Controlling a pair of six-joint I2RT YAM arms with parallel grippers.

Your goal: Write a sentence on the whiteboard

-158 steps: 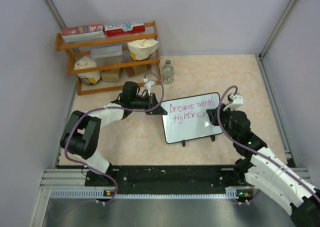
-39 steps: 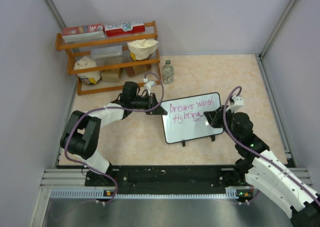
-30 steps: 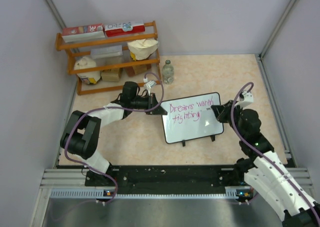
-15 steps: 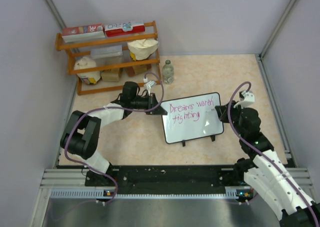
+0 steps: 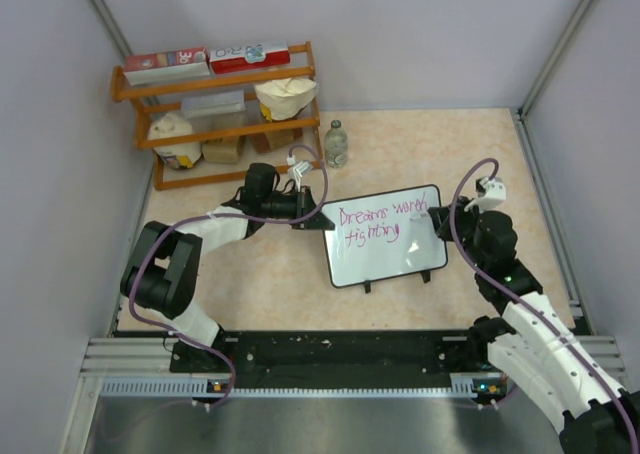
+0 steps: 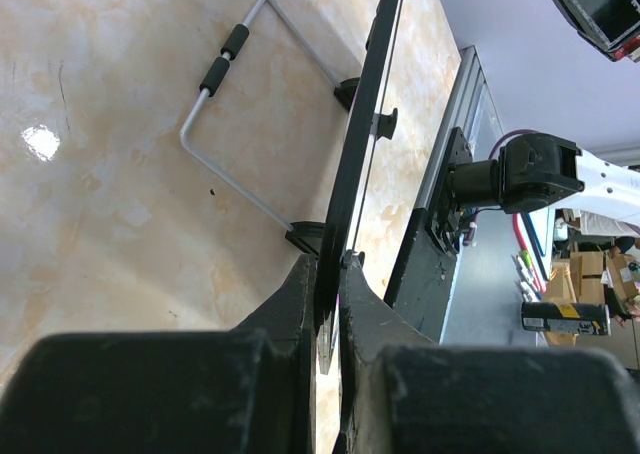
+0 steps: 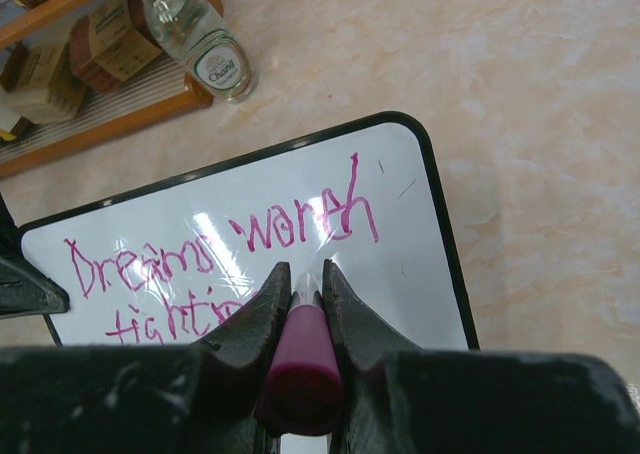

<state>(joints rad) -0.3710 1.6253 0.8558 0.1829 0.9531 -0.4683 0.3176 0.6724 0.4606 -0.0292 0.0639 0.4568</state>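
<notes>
The whiteboard (image 5: 388, 262) stands tilted on its small black feet near the middle of the surface (image 5: 420, 149), propped from behind by a wire stand (image 6: 232, 124) seen in the left wrist view. The left gripper (image 5: 310, 220) is clamped narrowly on the board's left edge, its fingers (image 6: 300, 294) pinching the thin black frame on both sides. The sentence (image 5: 380, 224) runs across the upper half of the board in pink-magenta marker, in two lines reading roughly "Dreams worth" and "fighting". The right gripper (image 5: 442, 222) hovers at the board's right edge, closed tight around a magenta marker (image 7: 300, 352) that points towards the white face just below the word "worth". Whether the tip touches the board cannot be told. Behind the board, a clear bottle (image 5: 336, 144) stands on the surface beside a wooden shelf rack (image 5: 215, 124) that holds boxes and bags in the far left corner.
</notes>
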